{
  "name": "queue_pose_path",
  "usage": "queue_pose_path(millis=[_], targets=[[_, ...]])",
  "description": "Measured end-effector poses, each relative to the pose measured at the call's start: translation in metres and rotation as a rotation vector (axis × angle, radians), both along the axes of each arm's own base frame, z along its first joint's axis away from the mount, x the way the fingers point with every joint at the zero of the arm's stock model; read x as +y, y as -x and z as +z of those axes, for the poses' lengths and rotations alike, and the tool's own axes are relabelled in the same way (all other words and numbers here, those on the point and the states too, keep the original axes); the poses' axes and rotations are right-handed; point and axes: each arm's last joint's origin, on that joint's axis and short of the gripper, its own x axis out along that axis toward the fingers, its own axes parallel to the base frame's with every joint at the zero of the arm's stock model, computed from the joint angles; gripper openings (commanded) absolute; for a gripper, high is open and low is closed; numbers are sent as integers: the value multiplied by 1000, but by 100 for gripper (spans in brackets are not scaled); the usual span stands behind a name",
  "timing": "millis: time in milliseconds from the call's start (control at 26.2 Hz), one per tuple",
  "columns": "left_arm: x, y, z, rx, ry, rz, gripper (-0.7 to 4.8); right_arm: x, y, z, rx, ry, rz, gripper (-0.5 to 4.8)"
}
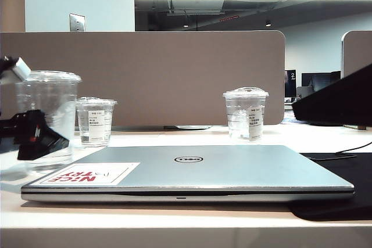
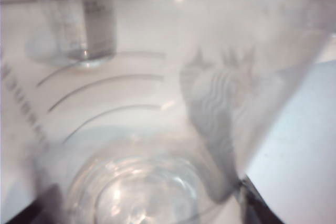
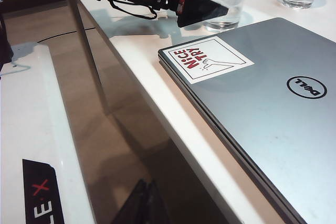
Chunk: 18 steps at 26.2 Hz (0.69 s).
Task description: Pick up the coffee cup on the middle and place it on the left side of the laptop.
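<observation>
Clear plastic coffee cup [image 1: 47, 119], flat-lidded, stands left of the laptop [image 1: 192, 173].
I see left gripper [image 1: 36, 136] jaws spread around it; right gripper [image 3: 143, 203] jaws look closed, empty.

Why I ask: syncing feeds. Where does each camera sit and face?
Exterior: low at table's edge, facing laptop and partition; left claw at cup.
Left wrist: on left arm, close against cup; fingertips show.
Right wrist: beside table, facing across laptop; right claw's tips show.
Shared: exterior and right wrist both show laptop, cup, left claw.
</observation>
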Motion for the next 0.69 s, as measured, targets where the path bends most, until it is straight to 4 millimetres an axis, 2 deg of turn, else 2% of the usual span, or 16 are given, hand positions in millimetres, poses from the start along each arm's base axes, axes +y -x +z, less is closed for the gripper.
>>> queue_pose_path(millis=[115, 267, 611, 649, 687], targets=[[0, 0, 1, -9, 2, -1, 479, 0, 0, 0, 0, 0, 0, -5], [1, 10, 4, -39, 5, -1, 479, 0, 0, 0, 0, 0, 0, -5], [5, 58, 18, -93, 53, 7, 479, -6, -9, 0, 0, -1, -94, -5], [4, 59, 27, -113, 100, -12, 443, -9, -13, 0, -2, -3, -149, -5], [4, 60, 31, -133, 120, -32, 341, -11, -16, 0, -2, -4, -180, -5]])
